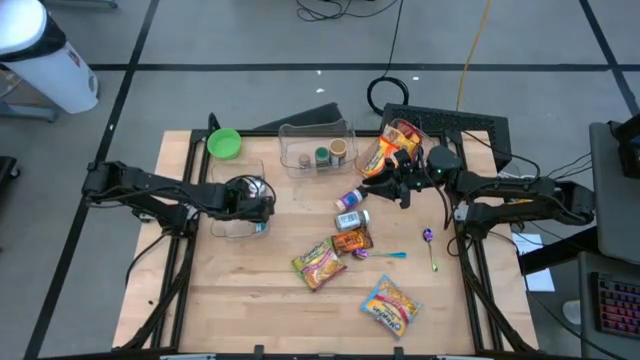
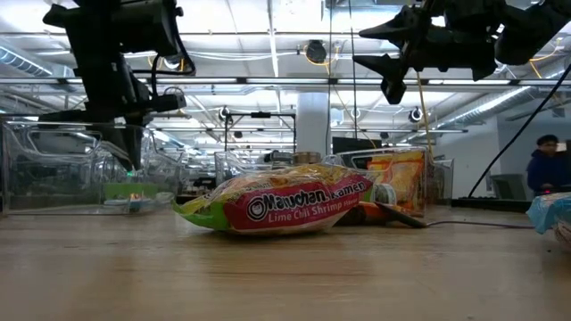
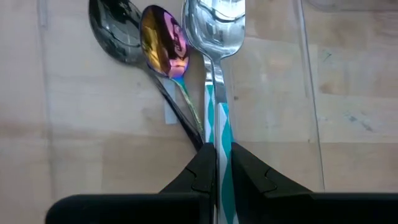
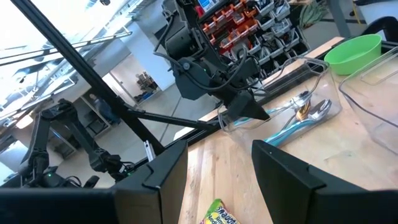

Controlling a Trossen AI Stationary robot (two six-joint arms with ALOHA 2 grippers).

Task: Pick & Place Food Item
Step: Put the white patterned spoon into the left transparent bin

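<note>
The task's thing, by my reading, is one of the food packets; the nearest to the middle is the Maruchan ramen packet (image 1: 319, 263), lying flat on the wooden counter (image 1: 250, 300) beside a small brown packet (image 1: 352, 241). It looks light, soft and crinkly, with a brittle noodle block inside, so a hard squeeze could crack it. The film is probably slippery; I judge the best hold is across a short edge or the sealed end, where the wrap bunches.

Another yellow snack bag (image 1: 389, 303) lies nearer the front edge, and an orange bag (image 1: 383, 150) leans at the back by a clear bin (image 1: 317, 145) holding small jars. A green bowl (image 1: 224, 143) sits at the back left.

The right tool (image 1: 402, 188) hovers above the counter near the orange bag, its fingers spread about halfway and empty. The left tool (image 3: 217, 168) is inside a clear container (image 1: 238, 210), pressed together on the teal-patterned handle of a spoon (image 3: 214, 37), with three more spoons (image 3: 149, 37) alongside.
</note>
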